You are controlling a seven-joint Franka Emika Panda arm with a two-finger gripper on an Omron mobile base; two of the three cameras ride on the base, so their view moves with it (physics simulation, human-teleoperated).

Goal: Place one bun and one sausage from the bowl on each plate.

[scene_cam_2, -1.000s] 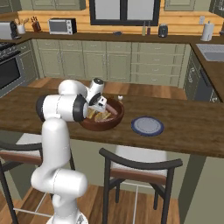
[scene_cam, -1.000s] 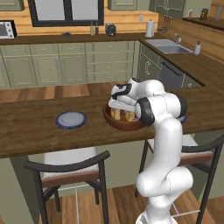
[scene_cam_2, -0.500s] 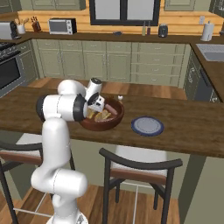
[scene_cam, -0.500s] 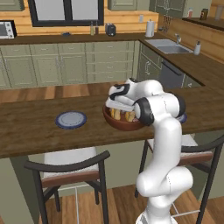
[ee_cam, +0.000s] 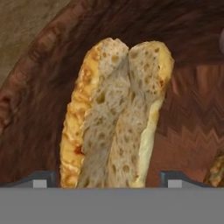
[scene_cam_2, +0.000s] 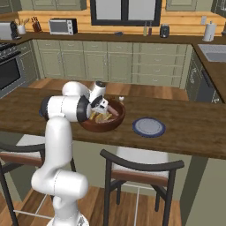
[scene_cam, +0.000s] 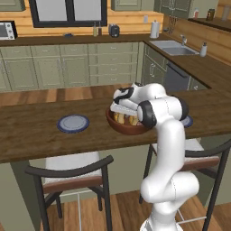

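1. Reaching down into the large dark reddish-brown wooden bowl (scene_cam: 128,127), the white arm's two-finger gripper (ee_cam: 107,178) hangs over a split golden-yellow bread bun (ee_cam: 114,118); one dark fingertip (ee_cam: 41,178) shows on each side of the bun's near end with a gap to the crust, so the jaws stand apart and nothing is clamped
2. That bun lies on the bowl's inner wall, cut side up, its pale crumb facing the hand camera
3. More golden bread (scene_cam_2: 100,118) and a pinkish-brown sausage (scene_cam_2: 112,111) lie in the bowl beside the hand, as seen from the right base view
4. One flat round blue-grey plate (scene_cam: 73,123) sits well apart from the bowl on the arm's left; the second blue-grey plate (scene_cam_2: 148,126) sits near the bowl on the arm's right, and in the left base view the arm's elbow covers most of it
5. Bowl and plates rest on a long dark wooden counter (scene_cam: 31,135); two dark-framed stools (scene_cam: 72,173) stand tucked under its near edge
6. Behind are pale green cabinets (scene_cam_2: 110,62), a microwave (scene_cam_2: 61,26), a sink (scene_cam: 173,47) and a paper-towel roll (scene_cam_2: 210,31)
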